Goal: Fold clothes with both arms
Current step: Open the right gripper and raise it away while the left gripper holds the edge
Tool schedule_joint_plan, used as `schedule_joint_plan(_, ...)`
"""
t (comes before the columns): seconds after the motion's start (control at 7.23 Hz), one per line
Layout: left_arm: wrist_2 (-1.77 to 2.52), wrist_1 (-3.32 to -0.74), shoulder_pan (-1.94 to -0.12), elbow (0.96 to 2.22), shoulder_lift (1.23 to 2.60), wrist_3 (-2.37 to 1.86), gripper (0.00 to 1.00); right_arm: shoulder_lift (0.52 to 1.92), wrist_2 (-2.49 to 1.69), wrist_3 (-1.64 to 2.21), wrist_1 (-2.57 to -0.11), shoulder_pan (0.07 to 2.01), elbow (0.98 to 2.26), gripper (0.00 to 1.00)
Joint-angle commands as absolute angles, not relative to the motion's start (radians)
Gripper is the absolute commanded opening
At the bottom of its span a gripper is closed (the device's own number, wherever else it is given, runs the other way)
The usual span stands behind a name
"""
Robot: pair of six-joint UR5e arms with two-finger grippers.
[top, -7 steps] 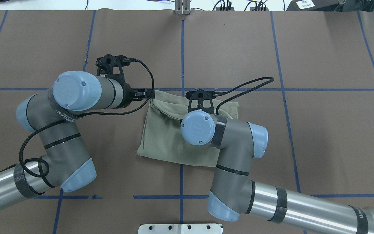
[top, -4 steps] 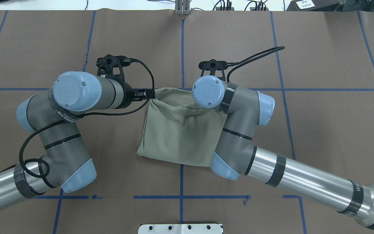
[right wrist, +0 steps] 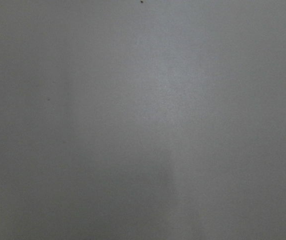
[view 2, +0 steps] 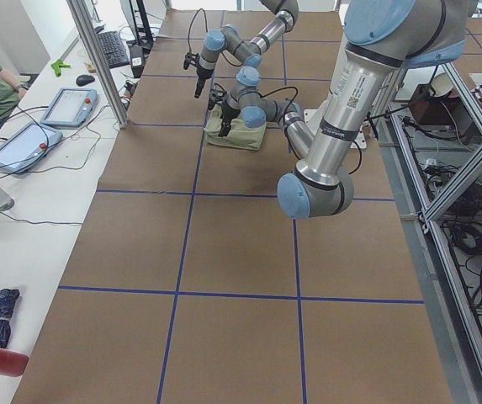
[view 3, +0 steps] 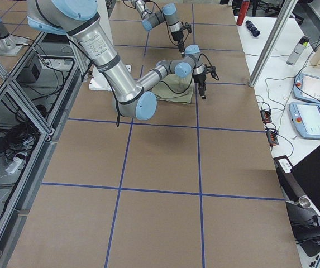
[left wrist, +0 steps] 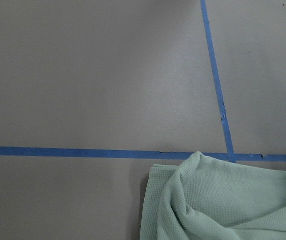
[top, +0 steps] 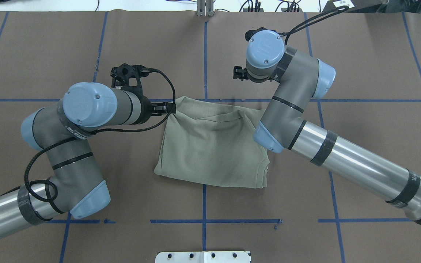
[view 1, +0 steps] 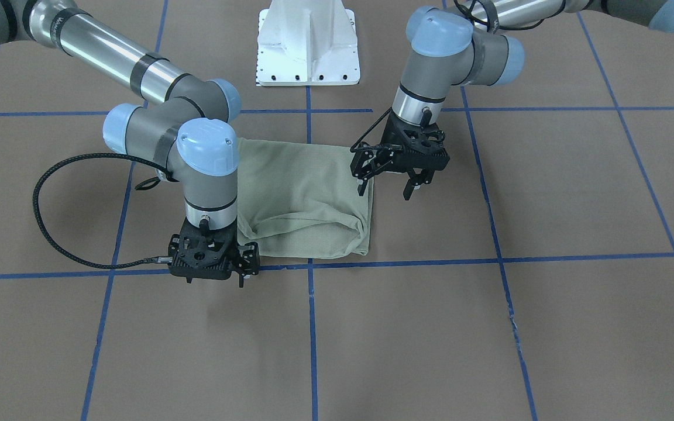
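Facing the robot, the folded sage-green shirt [view 1: 305,193] lies on the tabletop [view 1: 489,327]. The left gripper [view 1: 386,188] hangs at one side edge, fingers spread wide, clear of the cloth. The right gripper [view 1: 246,266] sits low by the opposite corner; its fingers are spread wide too.

From overhead, the shirt's far edge runs along a blue tape line [top: 342,100].

The left wrist view shows a bunched shirt corner.
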State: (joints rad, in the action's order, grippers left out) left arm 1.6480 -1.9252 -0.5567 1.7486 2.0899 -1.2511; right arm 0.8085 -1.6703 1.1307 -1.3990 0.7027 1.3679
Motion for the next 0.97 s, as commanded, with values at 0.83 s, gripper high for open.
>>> schedule_joint_plan(0.83, 1.623, -1.933, -0.509, 1.470, 2.229, -1.261, 1.00, 0.836, -1.715, 1.124, -1.397, 0.710, 1.440, 1.00)
